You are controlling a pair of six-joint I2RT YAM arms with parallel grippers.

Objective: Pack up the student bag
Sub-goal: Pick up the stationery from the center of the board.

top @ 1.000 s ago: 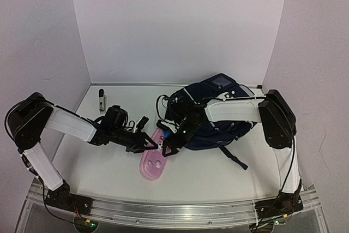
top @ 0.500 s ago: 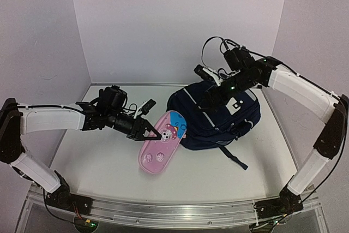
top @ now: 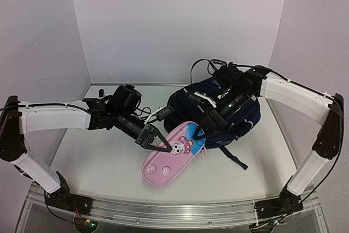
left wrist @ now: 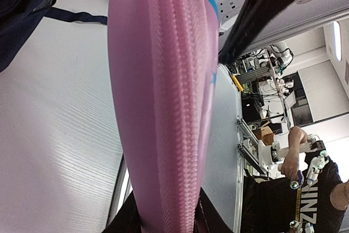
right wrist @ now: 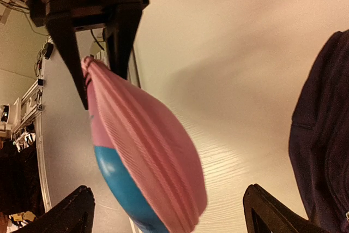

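From above, the student bag (top: pixel 246 117) lies flat on the white worktop (top: pixel 92 162), right of centre and toward the back wall. Its long axis runs roughly left to right. The right arm crosses over it, so which end is its top cannot be told, nor whether any pocket is open. Nothing shows inside it.

The left claw (top: pixel 161 144) is closed on the long edge of a pink-and-blue pencil case (top: pixel 172 159). The case slants from near-left to far-right, with its blue end just beside the bag's front edge. The right claw (top: pixel 203 132) hovers at that blue end, spread wide and holding nothing.

In the left wrist view, the pencil case fills the centre, edge-on. Its pink zip seam is shut along the whole visible length, pinched between the claw's two dark fingers at the bottom. Navy bag fabric sits in the upper-left corner.

In the right wrist view, the claw's own fingers stand far apart at the lower corners, with the pencil case's blue end between them. The pencil case hangs in the left claw, above its shadow on the worktop. The bag's dark side fills the right edge.
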